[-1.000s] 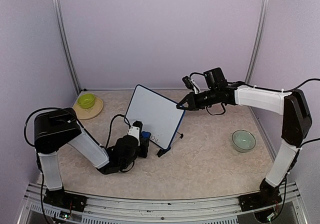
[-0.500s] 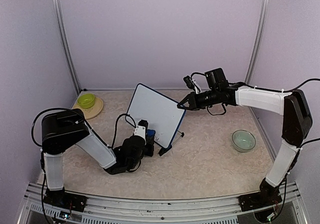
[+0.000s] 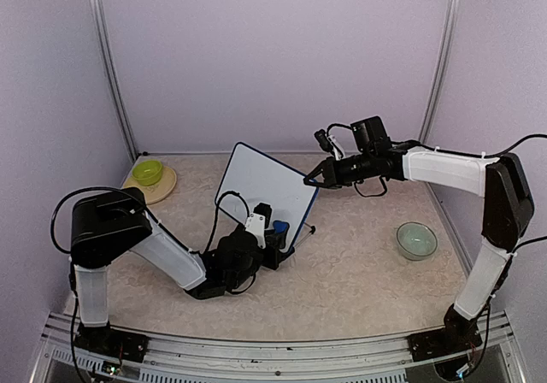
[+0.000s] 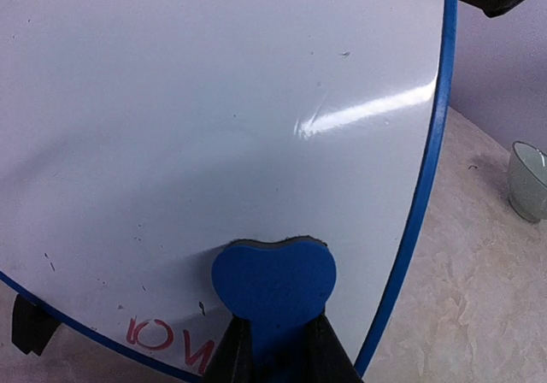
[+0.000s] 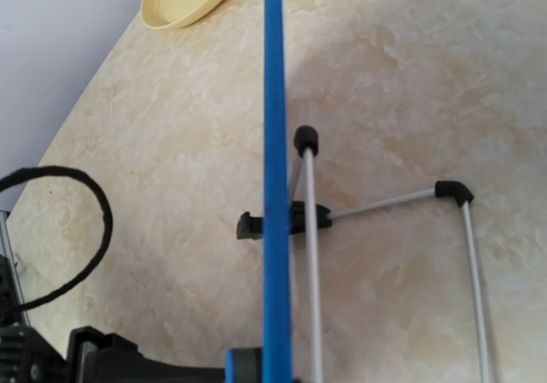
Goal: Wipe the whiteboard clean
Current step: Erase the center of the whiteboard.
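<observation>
The whiteboard (image 3: 263,191) stands tilted on its black-tipped fold-out legs (image 5: 309,197) in the middle of the table. Its white face (image 4: 214,118) is mostly blank, with red marker letters (image 4: 167,338) left at the bottom edge. My left gripper (image 4: 275,336) is shut on a blue heart-shaped eraser (image 4: 273,279), pressed flat against the board's lower part, just right of the letters. My right gripper (image 3: 309,180) is shut on the board's upper right edge; in the right wrist view the blue frame (image 5: 275,144) runs edge-on into the jaws.
A green bowl (image 3: 148,172) sits on a yellow plate (image 3: 154,188) at the back left. A pale glass bowl (image 3: 416,239) stands at the right. The left arm's black cable (image 5: 77,229) loops over the table in front of the board.
My left gripper has slid the eraser to the right along the board's lower edge, wiping away part of the writing. The right arm and the board have not moved.
</observation>
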Robot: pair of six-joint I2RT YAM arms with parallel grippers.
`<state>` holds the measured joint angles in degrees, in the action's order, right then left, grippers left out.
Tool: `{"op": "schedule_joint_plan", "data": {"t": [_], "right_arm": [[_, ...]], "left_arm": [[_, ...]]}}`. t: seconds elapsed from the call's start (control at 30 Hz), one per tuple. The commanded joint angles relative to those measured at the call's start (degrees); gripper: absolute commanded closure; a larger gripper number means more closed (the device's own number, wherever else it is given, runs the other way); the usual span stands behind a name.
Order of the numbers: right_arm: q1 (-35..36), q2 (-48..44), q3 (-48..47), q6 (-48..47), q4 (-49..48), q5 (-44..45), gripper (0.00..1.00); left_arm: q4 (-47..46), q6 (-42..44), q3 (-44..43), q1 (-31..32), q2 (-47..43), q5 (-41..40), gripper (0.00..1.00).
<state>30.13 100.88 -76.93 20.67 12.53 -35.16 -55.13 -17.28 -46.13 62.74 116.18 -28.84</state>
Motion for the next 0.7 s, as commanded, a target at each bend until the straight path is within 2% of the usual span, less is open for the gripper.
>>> {"op": "schedule_joint_plan", "data": {"t": [0.0,0.13,0.47,0.67], "right_arm": [[0.1,-2.0,0.1,-0.3,-2.31,-2.1,1.0],[0.1,-2.09,0.06,-0.43,-2.24,-2.11,1.0],[0.1,-1.35,-0.47,-0.02,-3.01,-2.77,1.0],[0.1,-1.12,-0.74,-0.18,-2.92,-2.81,1.0]], "left_arm": [[5.76,-2.63,-1.2,-0.62,0.88,-3.75,0.9],[10.89,-7.31,0.44,-2.92,-1.12,-1.66,0.91],[14.65,-7.66,5.1,-3.7,-4.88,5.47,0.9],[17.28,-7.21,4.48,-3.86,-6.05,5.32,0.9]]}}
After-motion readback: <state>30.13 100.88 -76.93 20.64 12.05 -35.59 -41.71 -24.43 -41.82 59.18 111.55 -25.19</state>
